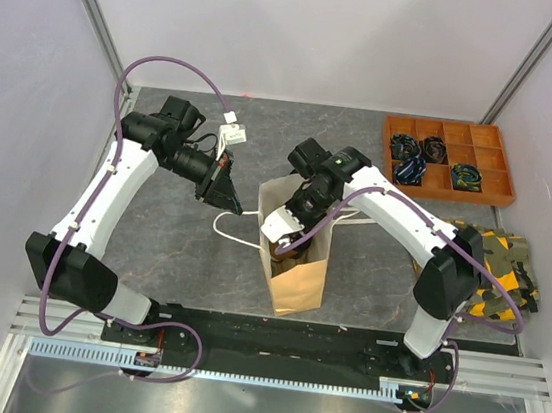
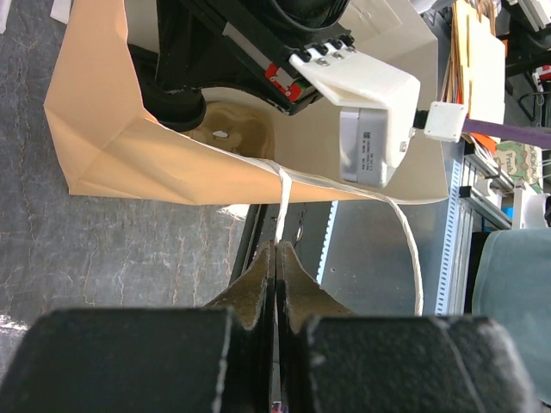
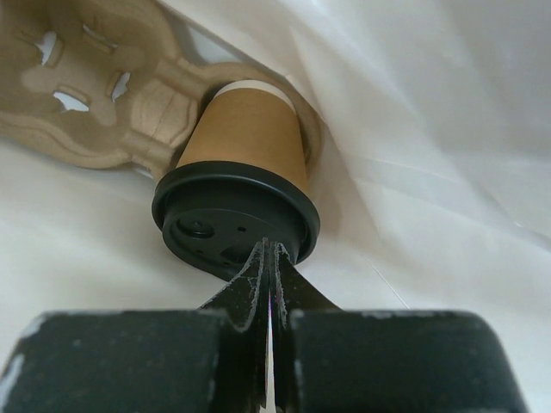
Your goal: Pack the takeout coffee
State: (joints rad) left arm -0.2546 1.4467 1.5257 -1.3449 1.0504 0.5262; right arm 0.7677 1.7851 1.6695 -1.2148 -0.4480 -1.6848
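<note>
A takeout coffee cup (image 3: 245, 129) with a black lid (image 3: 219, 215) lies tilted in the brown pulp carrier (image 3: 95, 95), inside the tan paper bag (image 1: 297, 280). My right gripper (image 3: 272, 247) reaches down into the bag. It is shut, with its tips just in front of the lid's near rim and nothing between them. In the top view its fingers are hidden inside the bag. My left gripper (image 2: 275, 249) is shut on the bag's white handle (image 2: 282, 202), left of the bag's mouth (image 2: 129, 138). In the top view the left gripper (image 1: 229, 199) sits beside the bag's upper left corner.
An orange compartment tray (image 1: 448, 159) with dark items stands at the back right. A camouflage-patterned cloth (image 1: 506, 265) lies at the right edge. A white tag (image 1: 232, 134) hangs on the left arm's cable. The right arm's black wrist (image 2: 370, 112) covers part of the bag's mouth.
</note>
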